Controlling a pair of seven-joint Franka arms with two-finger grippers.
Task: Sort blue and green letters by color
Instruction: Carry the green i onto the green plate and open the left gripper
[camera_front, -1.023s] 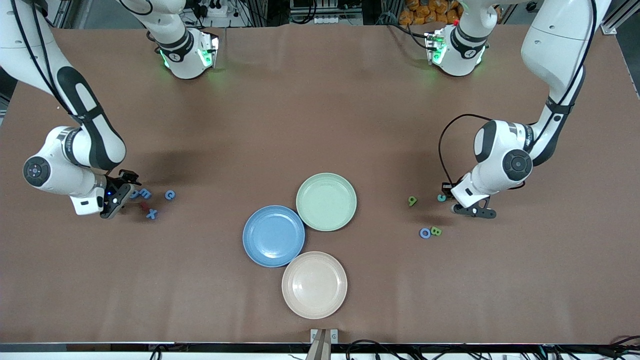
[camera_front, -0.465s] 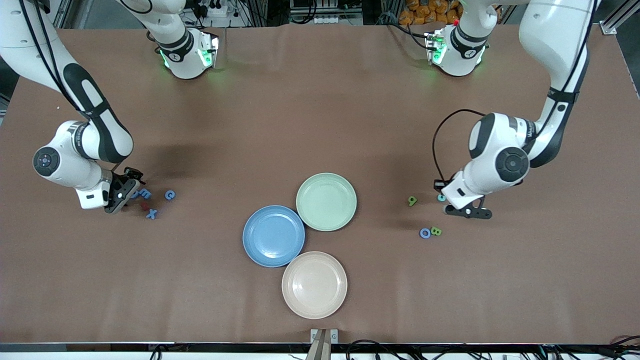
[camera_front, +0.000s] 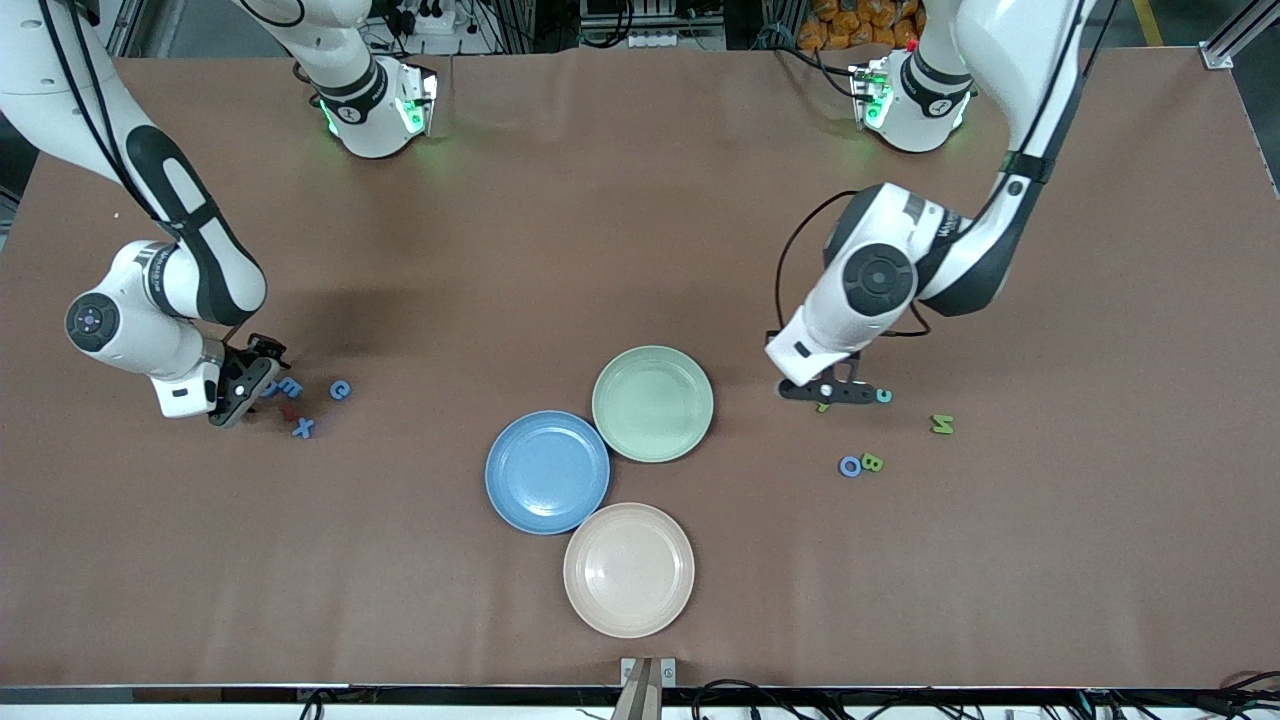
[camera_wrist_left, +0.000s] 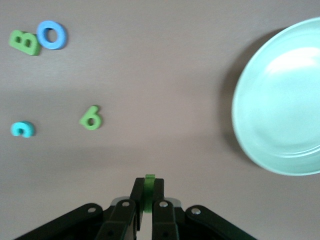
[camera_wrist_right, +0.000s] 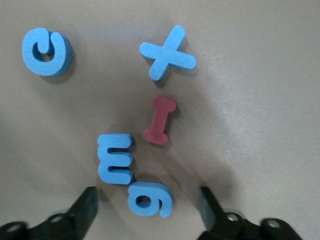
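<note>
Two things are going on at once. The left gripper (camera_front: 840, 392) is clenched on a thin green piece (camera_wrist_left: 149, 179), only its edge poking out between the pads, so I cannot tell which letter it is. It hangs well above the bare table just beside the green plate (camera_front: 700, 400), on the side toward the left arm's end. I take that as carrying the piece to the plate of its own colour. Under and around it lie a green 6 (camera_wrist_left: 91, 117) and a small teal piece (camera_wrist_left: 22, 129). Nearer the front camera a blue O (camera_front: 850, 466) touches a green B (camera_front: 872, 462), and a green N (camera_front: 941, 424) sits apart toward the left arm's end. At the right arm's end of the table, the right gripper (camera_front: 240, 395) is down low with its fingers (camera_wrist_right: 87, 202) spread wide either side of a blue 9 (camera_wrist_right: 150, 200), gripping nothing yet, which looks like lining up a pinch. A blue E (camera_wrist_right: 116, 158) sits just beside that piece, near enough to get nudged. A red I (camera_wrist_right: 160, 120), a blue X (camera_wrist_right: 167, 52) and a blue G (camera_wrist_right: 46, 51) lie close by. The blue plate (camera_front: 547, 472) and beige plate (camera_front: 628, 570) hold nothing.
</note>
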